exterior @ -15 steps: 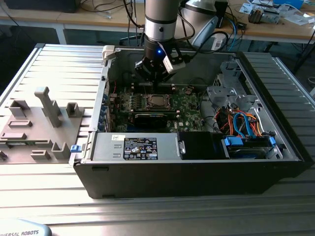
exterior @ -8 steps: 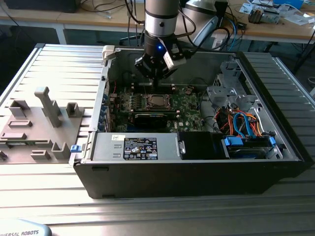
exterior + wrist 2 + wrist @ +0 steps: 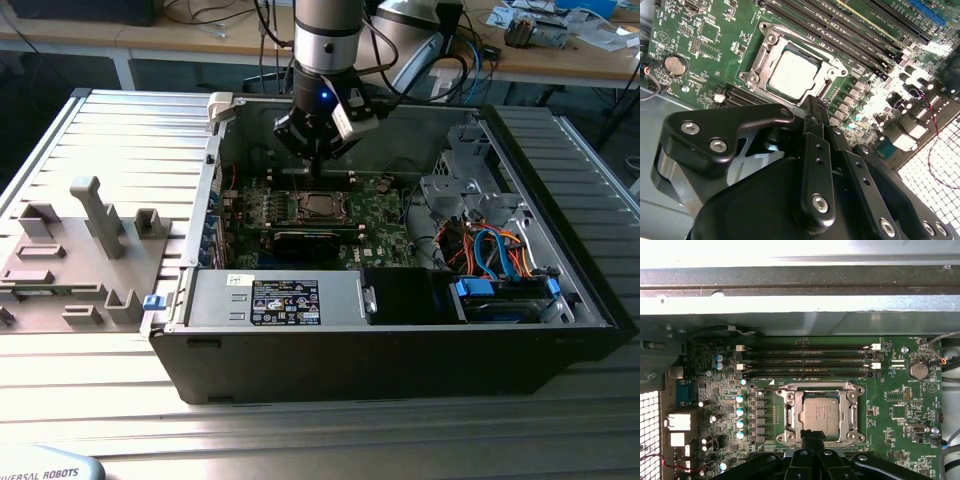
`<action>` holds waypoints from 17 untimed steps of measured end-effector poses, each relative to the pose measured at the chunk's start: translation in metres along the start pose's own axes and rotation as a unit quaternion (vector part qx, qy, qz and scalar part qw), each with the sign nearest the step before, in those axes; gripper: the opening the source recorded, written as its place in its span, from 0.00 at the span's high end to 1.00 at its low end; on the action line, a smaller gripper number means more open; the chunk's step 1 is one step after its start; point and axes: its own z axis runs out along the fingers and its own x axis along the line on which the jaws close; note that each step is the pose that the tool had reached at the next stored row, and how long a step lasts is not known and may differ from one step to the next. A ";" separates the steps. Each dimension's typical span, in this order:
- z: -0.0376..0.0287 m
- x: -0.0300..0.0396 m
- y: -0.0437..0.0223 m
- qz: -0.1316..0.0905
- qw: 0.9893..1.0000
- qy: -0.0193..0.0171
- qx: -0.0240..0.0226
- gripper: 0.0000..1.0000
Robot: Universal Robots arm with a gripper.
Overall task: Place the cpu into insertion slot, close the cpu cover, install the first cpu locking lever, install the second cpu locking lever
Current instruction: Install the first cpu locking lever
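**A:** So where is the cpu (image 3: 821, 415) right now?

**B:** It lies flat in the insertion slot (image 3: 790, 416), near the middle of the green motherboard (image 3: 895, 390), just beside the memory sticks (image 3: 805, 361). Both wrist views show its dull silver top framed by the cpu cover (image 3: 816, 388), which looks folded down around it.

**A:** And the gripper (image 3: 812, 107)?

**B:** It sits low inside the open computer case (image 3: 400, 370), right above the socket's near edge. In the second wrist view the two black fingers (image 3: 816, 150) are pressed together with no gap, and I see nothing between them. Their tip hangs at the frame's edge; whether it touches the metal, I cannot tell.

**A:** So which step do you reckon is in hand?

**B:** My guess is the cover is being pressed shut or a locking lever is about to be worked. I cannot make out the levers clearly enough to say if either is latched.

**A:** How would you do it well?

**B:** Push with the closed tip on the metal frame only, never on the chip's top. Keep the force straight and gentle, so the cover seats evenly and the capacitors (image 3: 740, 410) along the socket's side stay clear.
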 end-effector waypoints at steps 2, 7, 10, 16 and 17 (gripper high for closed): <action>0.0000 0.0010 0.0000 0.000 1.000 0.000 0.000 0.89; 0.0000 0.0038 -0.0001 0.000 1.000 0.000 0.000 0.89; 0.0000 0.0055 -0.0001 0.000 1.000 0.000 0.000 0.89; 0.0000 0.0067 -0.0001 0.000 1.000 0.000 0.000 0.89; 0.0000 0.0070 -0.0001 0.000 1.000 0.000 0.000 0.89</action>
